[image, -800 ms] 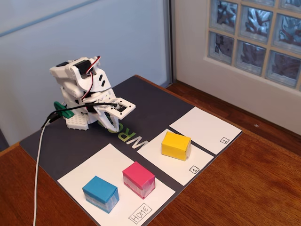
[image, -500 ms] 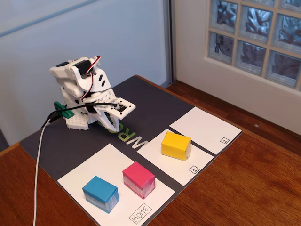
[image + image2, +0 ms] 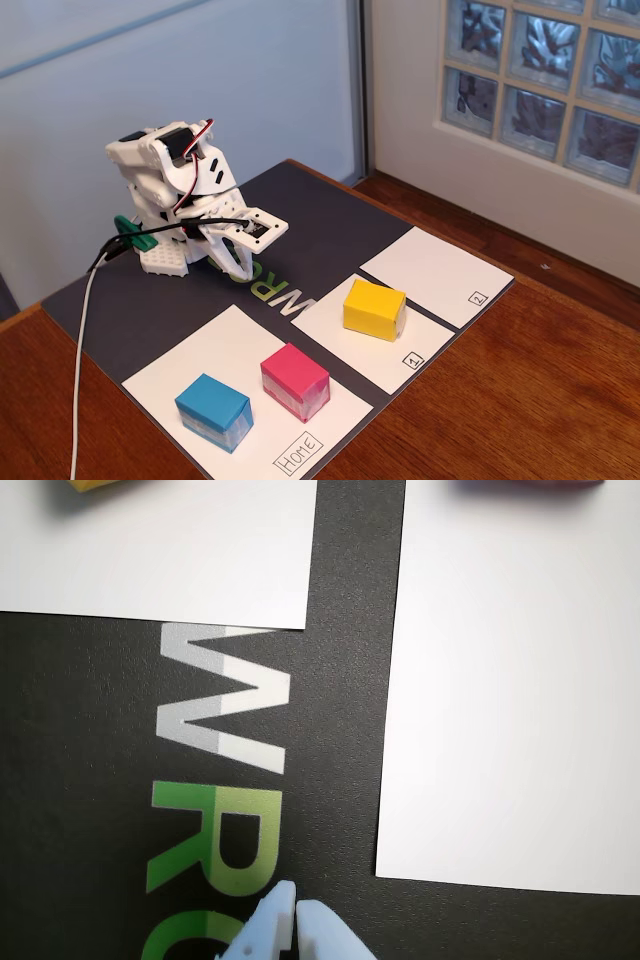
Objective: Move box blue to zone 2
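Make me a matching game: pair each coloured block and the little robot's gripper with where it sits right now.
Things:
1. blue box
2. pink block
3. yellow block
4. gripper

Places:
A. on the panel marked 1
B. over the dark mat's lettering
C. on the Home panel, nearer the Home label
D. on the Home panel, at its outer end

Pairs: 1-D, 2-C, 3-A, 4-B
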Motion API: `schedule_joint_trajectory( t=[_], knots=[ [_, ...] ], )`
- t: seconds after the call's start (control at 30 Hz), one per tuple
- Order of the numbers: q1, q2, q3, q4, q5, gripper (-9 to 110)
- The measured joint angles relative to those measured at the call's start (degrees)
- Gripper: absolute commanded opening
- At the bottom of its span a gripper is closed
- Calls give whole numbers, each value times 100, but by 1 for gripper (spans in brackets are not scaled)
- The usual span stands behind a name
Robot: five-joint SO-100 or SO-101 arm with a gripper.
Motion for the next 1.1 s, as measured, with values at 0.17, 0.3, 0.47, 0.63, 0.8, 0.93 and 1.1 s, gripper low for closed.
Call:
schedule_joint_trajectory(
  t=[0.17,0.3,0.47,0.63,0.8,0.93,1.1],
  knots=[
    [0,0,0,0,0,0],
    [0,0,0,0,0,0],
    [0,0,0,0,0,0],
    [-105,0,9,-35,-97,0],
    [-1187,0,26,-53,-105,0],
    [-1055,0,70,-88,44,0],
    [-519,0,264,-272,26,0]
  ],
)
